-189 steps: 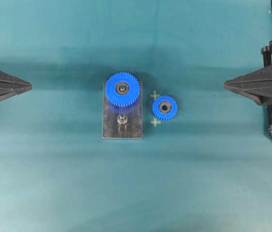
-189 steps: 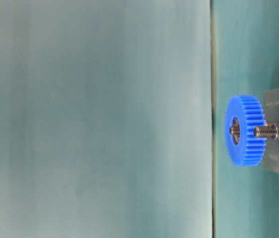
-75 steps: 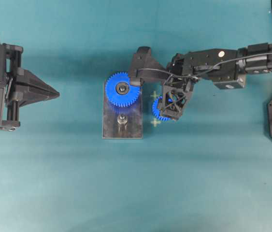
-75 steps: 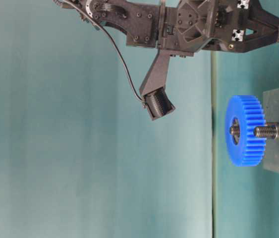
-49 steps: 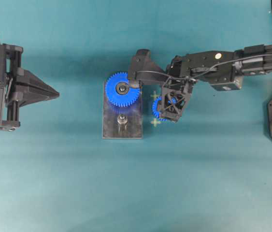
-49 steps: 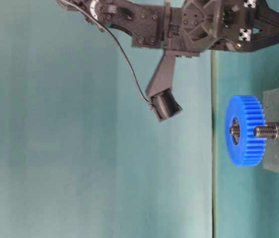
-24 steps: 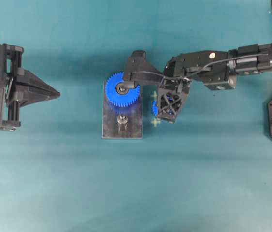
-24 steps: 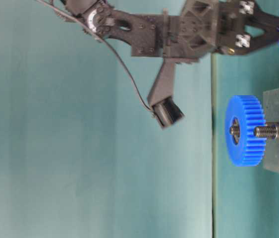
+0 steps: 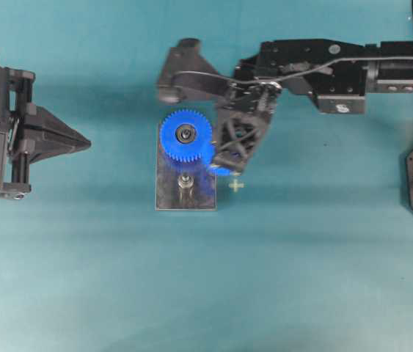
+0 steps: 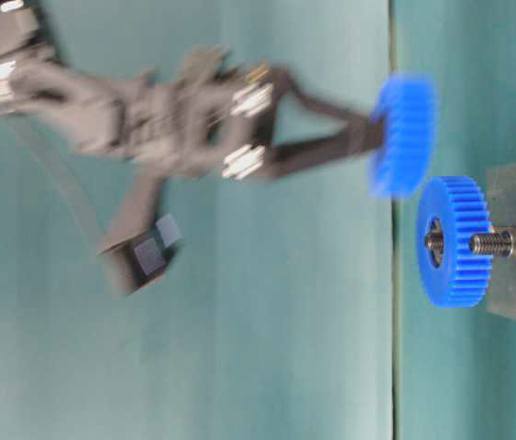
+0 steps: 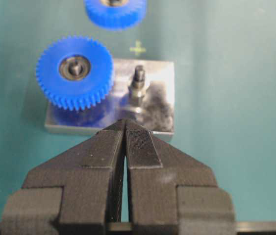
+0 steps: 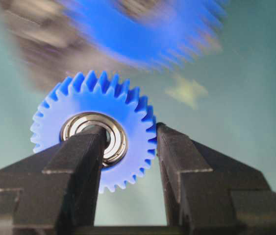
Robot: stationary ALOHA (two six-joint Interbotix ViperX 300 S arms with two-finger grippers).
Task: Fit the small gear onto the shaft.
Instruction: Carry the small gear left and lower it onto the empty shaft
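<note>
My right gripper [image 12: 128, 129] is shut on the small gear [image 12: 93, 127], a blue toothed wheel with a silver bearing ring; one finger sits in its hub, the other presses its teeth. From overhead, the small gear [image 9: 223, 170] hangs lifted at the grey plate's [image 9: 184, 199] right edge, mostly hidden under the right gripper [image 9: 228, 158]. The shaft [image 9: 185, 180] stands bare on the plate, below the larger gear [image 9: 185, 136]. In the table-level view the small gear [image 10: 402, 136] is blurred, clear of the table. My left gripper [image 11: 124, 122] is shut and empty, short of the plate [image 11: 162, 78].
A yellow cross mark [image 9: 236, 185] lies on the teal mat right of the plate. The larger gear [image 10: 455, 240] stands tall beside the shaft [image 10: 496, 243]. The right arm reaches in from the right edge; the left gripper [image 9: 81, 141] waits at the far left.
The right gripper closed on the small gear, raised it off the mat and carried it left to the plate's edge. The left arm has moved down and a little across.
</note>
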